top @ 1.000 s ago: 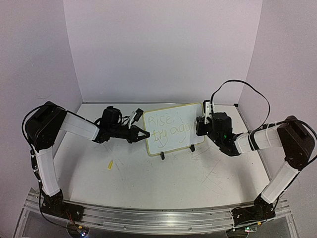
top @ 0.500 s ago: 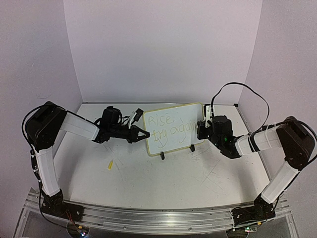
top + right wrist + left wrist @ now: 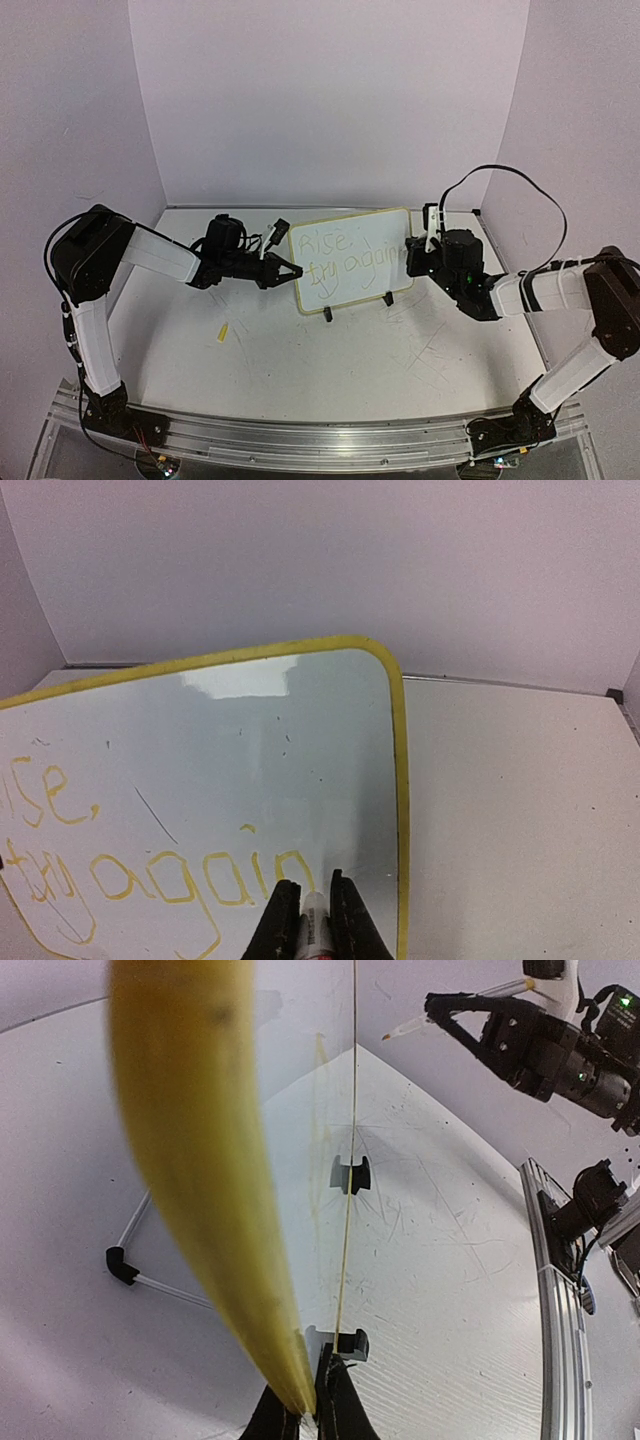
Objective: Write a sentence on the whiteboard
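The whiteboard (image 3: pixel 350 262) stands on two black clip feet (image 3: pixel 326 315) at the table's back middle. "Rise, try again" is written on it in yellow. My left gripper (image 3: pixel 291 271) is shut on the board's left yellow rim (image 3: pixel 190 1160), and its fingertips (image 3: pixel 338 1412) pinch that edge. My right gripper (image 3: pixel 410 254) is shut on a white marker (image 3: pixel 314 932). The marker's tip points at the board face (image 3: pixel 250 740) just right of "again". I cannot tell whether the tip touches. The marker also shows in the left wrist view (image 3: pixel 420 1024).
A small yellow piece (image 3: pixel 223 331) lies on the table in front of the left arm. White walls close the back and sides. A metal rail (image 3: pixel 320 440) runs along the near edge. A black cable (image 3: pixel 500 180) loops above the right wrist.
The right arm's wrist and elbow have shifted to the right, drawing the marker along toward the board's right edge. The left arm and the board have not moved.
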Controlling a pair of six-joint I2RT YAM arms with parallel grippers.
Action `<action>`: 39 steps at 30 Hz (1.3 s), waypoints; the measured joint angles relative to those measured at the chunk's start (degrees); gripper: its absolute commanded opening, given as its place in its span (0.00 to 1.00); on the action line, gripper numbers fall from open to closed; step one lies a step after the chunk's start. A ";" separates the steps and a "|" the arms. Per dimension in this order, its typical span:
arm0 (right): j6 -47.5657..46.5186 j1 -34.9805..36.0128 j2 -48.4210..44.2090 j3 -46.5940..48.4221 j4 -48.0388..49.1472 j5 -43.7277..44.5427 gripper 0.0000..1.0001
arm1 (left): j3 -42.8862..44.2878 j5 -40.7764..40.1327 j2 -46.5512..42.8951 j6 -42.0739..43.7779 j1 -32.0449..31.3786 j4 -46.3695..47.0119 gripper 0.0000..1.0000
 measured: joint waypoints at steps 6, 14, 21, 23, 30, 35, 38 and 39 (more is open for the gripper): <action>0.05 -0.56 -1.81 -0.30 -0.24 -0.06 0.00 | 0.00 0.00 0.00 0.10 0.00 0.00 0.00; 0.06 -1.01 -0.06 -0.37 -0.45 -0.80 0.00 | 0.00 0.00 0.00 0.12 -0.02 0.00 0.00; 0.22 -1.12 2.13 -0.16 -0.50 -1.58 0.00 | 0.00 0.00 0.00 0.12 0.00 0.00 0.00; 0.25 -1.15 2.61 -0.08 -0.50 -1.59 0.00 | 0.00 0.00 0.00 0.12 -0.01 0.00 0.00; 0.22 -1.23 3.12 0.09 -0.41 -1.55 0.00 | 0.00 0.00 0.00 0.12 -0.02 0.00 0.00; 0.20 -1.23 3.20 0.15 -0.29 -1.52 0.00 | 0.00 0.00 0.00 0.12 0.00 0.00 0.00; 0.18 -1.23 4.05 0.57 -0.22 -1.34 0.00 | 0.00 0.00 0.00 0.12 -0.02 0.00 0.00; 0.16 -1.25 4.57 0.86 -0.19 -1.27 0.00 | 0.00 0.02 0.00 0.12 0.00 0.00 0.00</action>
